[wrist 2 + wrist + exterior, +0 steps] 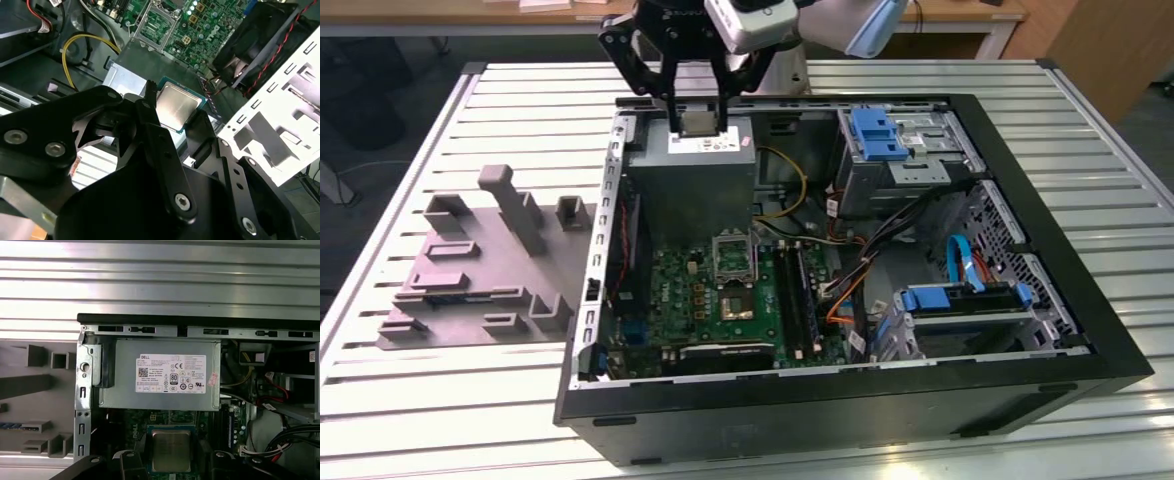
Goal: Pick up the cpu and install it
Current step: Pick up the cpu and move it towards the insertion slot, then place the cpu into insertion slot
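The gripper (698, 128) I steer hangs pointing down over the grey power supply (710, 175), clamped on the cpu (177, 106); square silvery top, thin greenish rim.

Open space above the socket (734, 256); power supply (711, 180) and cables (874, 240) alongside.

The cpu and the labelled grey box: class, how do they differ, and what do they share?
The cpu is small and square; the grey box is large and oblong. The cpu is held in the gripper; the grey box sits mounted in the case. The cpu's top is plain; the grey box carries a white label. Both have grey metal faces.
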